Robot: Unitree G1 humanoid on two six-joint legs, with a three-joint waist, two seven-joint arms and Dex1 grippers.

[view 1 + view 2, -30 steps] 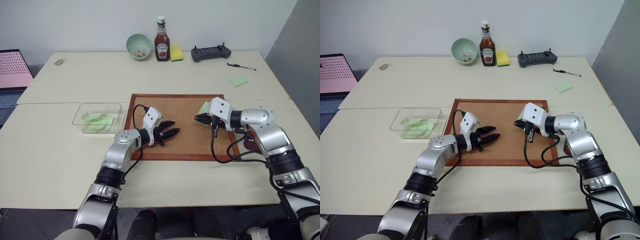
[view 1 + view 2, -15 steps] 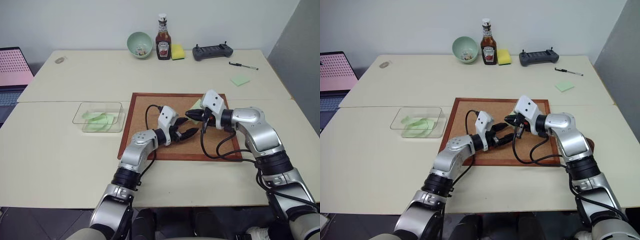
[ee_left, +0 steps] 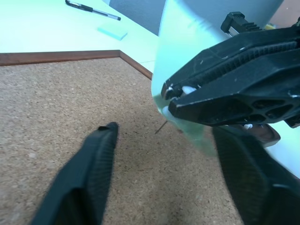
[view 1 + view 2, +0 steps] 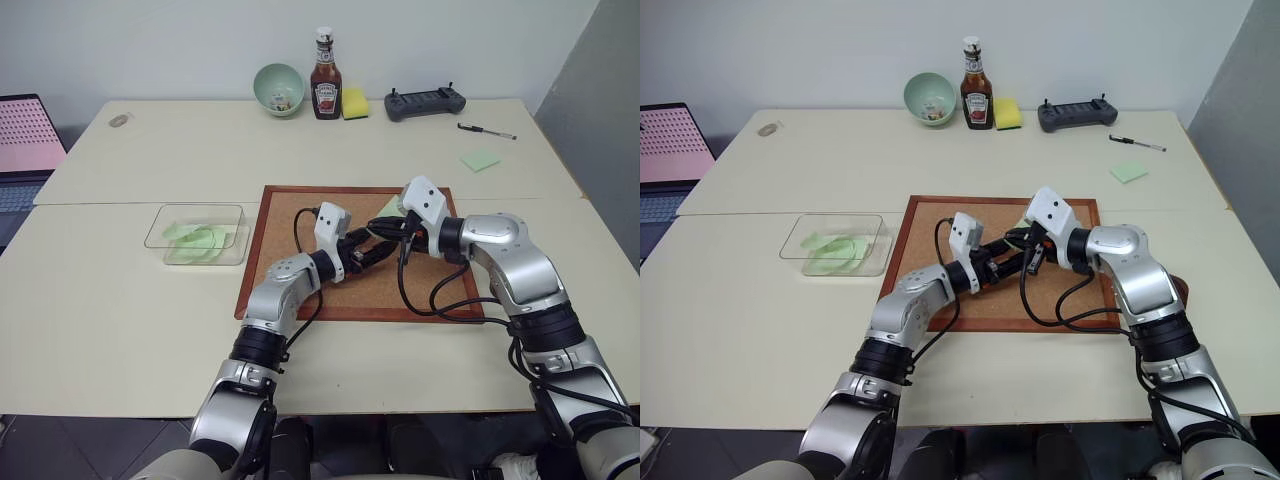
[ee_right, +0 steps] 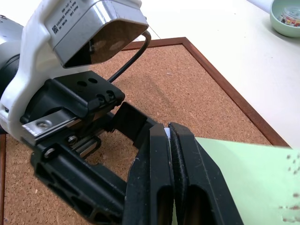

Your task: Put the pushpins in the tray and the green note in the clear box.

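Observation:
My right gripper (image 4: 378, 231) hovers over the cork board (image 4: 300, 235), shut on a pushpin (image 3: 162, 125) whose thin needle pokes out under the fingertips. The pale green note (image 3: 187, 51) hangs from that pin, lifted off the board. My left gripper (image 4: 368, 252) meets it from the left and stands open, its fingers (image 3: 101, 154) on either side of the note's lower edge without touching it. The clear box (image 4: 155, 232) lies left of the board with green slips inside. A sliver of the dark reddish-brown tray (image 3: 269, 134) shows past the board's right edge.
Along the table's far edge stand a green bowl (image 4: 278, 90), a ketchup bottle (image 4: 324, 80), a yellow sponge (image 4: 353, 104) and a black controller (image 4: 424, 103). A pen (image 4: 487, 132) and a green sticky pad (image 4: 480, 160) lie far right. A laptop (image 4: 25, 135) sits far left.
My right gripper rose off the board and came left, bringing the note with it. My left gripper travelled right across the board until its open fingers flanked the note.

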